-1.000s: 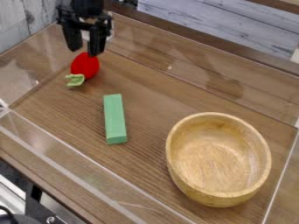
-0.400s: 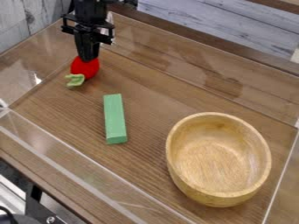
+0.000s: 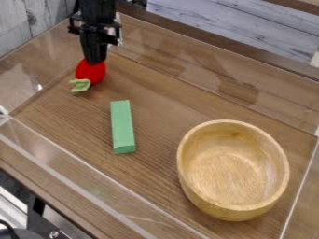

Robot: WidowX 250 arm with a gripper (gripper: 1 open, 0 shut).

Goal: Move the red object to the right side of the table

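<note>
The red object, a small rounded toy fruit, rests at the far left of the wood-grain table. Its little green leafy piece lies just in front of it on the tabletop. My black gripper points almost straight down onto the fruit. Its fingers are pressed together on the fruit's top and hide that part. The fruit's underside looks level with the tabletop.
A green rectangular block lies near the middle, in front of the fruit. A round light wooden bowl fills the front right. Low clear acrylic walls edge the table. Bare wood stretches along the back right.
The fingers, which stood apart on either side of the red object, have closed onto its top. The arm has shifted, but the fruit has stayed in place.
</note>
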